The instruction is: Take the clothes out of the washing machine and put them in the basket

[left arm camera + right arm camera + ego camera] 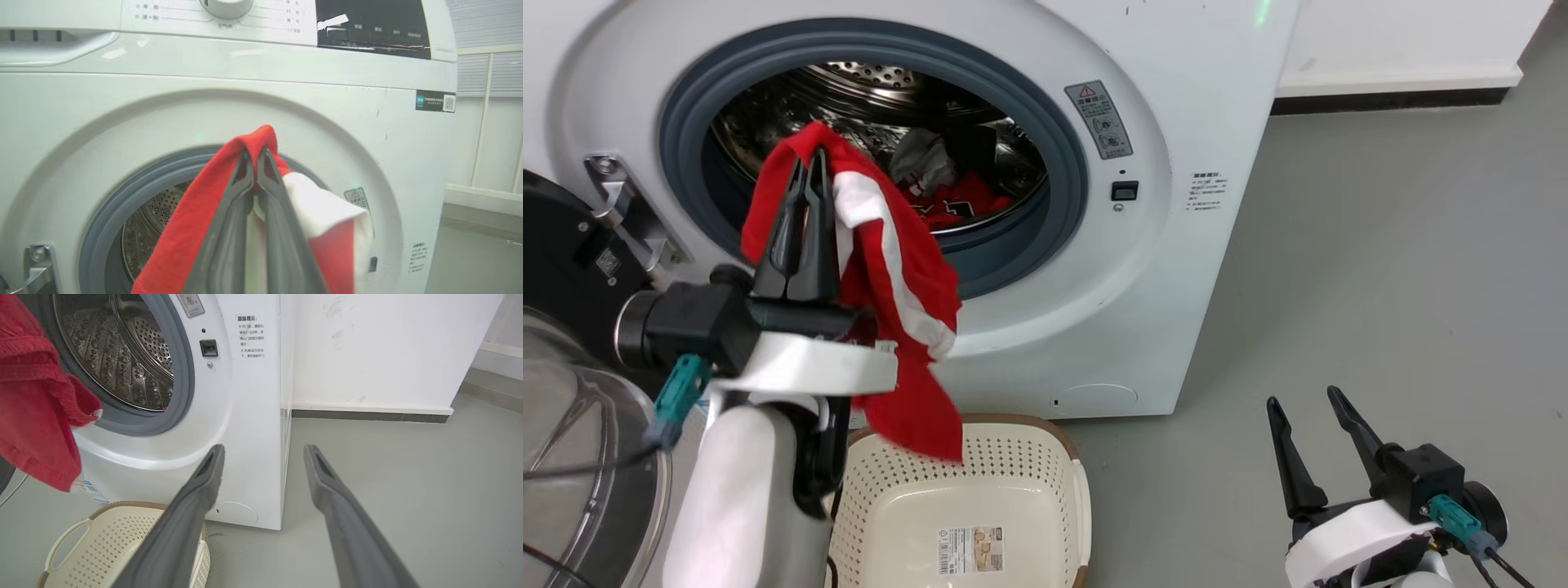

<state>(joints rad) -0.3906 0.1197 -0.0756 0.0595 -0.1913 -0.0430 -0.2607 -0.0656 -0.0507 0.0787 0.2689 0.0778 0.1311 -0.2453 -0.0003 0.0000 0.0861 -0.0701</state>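
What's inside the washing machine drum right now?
Inside the drum lie a red garment with black-and-white print and a greyish piece beside it. The jersey held by the left gripper covers the drum's left side; anything there is hidden.

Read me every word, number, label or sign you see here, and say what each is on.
"温馨提示": heading of the printed notice on the large white front-loading washing machine; lines beneath too small.
Red-triangle warning sticker by the porthole: text too small.
Control panel lettering: blurred.
Black QR-code sticker: too small.
Barcode label in the cream perforated plastic basket: unreadable.
Red-and-white jersey in the left pincer: no lettering shows.
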